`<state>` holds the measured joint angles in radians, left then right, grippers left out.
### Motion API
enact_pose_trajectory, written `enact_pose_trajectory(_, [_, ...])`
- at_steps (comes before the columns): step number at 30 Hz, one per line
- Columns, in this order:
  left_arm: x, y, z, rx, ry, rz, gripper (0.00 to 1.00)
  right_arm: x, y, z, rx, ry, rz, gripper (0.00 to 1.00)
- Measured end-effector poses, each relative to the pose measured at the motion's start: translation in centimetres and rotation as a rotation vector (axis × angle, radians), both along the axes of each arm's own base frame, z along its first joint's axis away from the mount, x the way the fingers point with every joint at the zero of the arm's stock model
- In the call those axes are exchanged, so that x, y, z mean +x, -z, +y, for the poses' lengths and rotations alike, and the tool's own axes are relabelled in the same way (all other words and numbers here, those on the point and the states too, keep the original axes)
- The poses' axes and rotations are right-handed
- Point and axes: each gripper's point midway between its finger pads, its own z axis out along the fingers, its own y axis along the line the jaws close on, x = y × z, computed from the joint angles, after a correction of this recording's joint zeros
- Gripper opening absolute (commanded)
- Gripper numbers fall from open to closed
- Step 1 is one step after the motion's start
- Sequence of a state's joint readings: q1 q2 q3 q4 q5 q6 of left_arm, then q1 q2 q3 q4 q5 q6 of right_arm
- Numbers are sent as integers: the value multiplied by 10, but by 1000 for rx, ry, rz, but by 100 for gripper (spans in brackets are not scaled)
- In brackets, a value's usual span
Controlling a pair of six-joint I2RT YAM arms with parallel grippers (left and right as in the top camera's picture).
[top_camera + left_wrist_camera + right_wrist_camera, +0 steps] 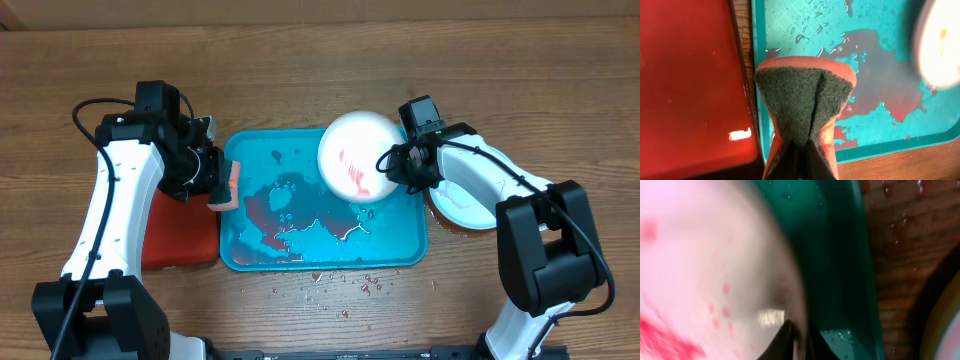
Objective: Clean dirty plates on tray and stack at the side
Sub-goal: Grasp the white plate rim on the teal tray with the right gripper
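Note:
The turquoise tray (400,250) lies mid-table, wet and smeared with red sauce. A white plate (352,150) with red smears is tilted up over the tray's far right corner. My right gripper (396,168) is shut on that plate's right rim. In the right wrist view the plate (705,270) fills the left side, and the gripper (797,342) pinches its edge beside the tray's rim (840,255). My left gripper (218,185) is shut on an orange sponge (232,186) at the tray's left edge. The sponge's dark scouring face (805,95) is turned back toward the gripper (801,152).
A red tray (180,235) lies left of the turquoise one, under my left arm. Other plates (462,208) rest on the table right of the tray, partly under my right arm. Red drops and water (340,285) spot the wood in front.

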<state>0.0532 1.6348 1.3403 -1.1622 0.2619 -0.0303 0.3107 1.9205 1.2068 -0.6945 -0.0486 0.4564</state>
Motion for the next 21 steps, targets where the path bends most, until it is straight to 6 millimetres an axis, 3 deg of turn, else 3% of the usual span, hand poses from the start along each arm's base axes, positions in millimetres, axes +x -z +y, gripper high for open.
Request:
enact_pose_trajectory(3, [0, 0, 0, 0, 0, 0, 4, -16, -2, 6, 5, -45, 63, 4])
enact_pose_trajectory(7, [0, 0, 0, 0, 0, 0, 4, -47, -5, 31, 72, -122, 177, 4])
enact_pose_trajectory(11, [0, 0, 1, 6, -1, 0, 4, -68, -6, 76, 149, -173, 214, 4])
enact_pose_trajectory(15, [0, 0, 1, 6, -17, 4, 4, -74, -6, 117, 160, -106, 168, 4])
enact_pose_trajectory(16, [0, 0, 1, 5, -23, 5, 4, -73, -7, 125, 161, -87, 149, 6])
enact_pose_trajectory(20, [2, 0, 1, 3, -41, 2, 4, -74, -8, 149, 170, -41, 98, 49])
enact_pose_trajectory(21, [2, 0, 1, 2, -44, 2, 4, -74, -8, 152, 168, -47, 89, 52])
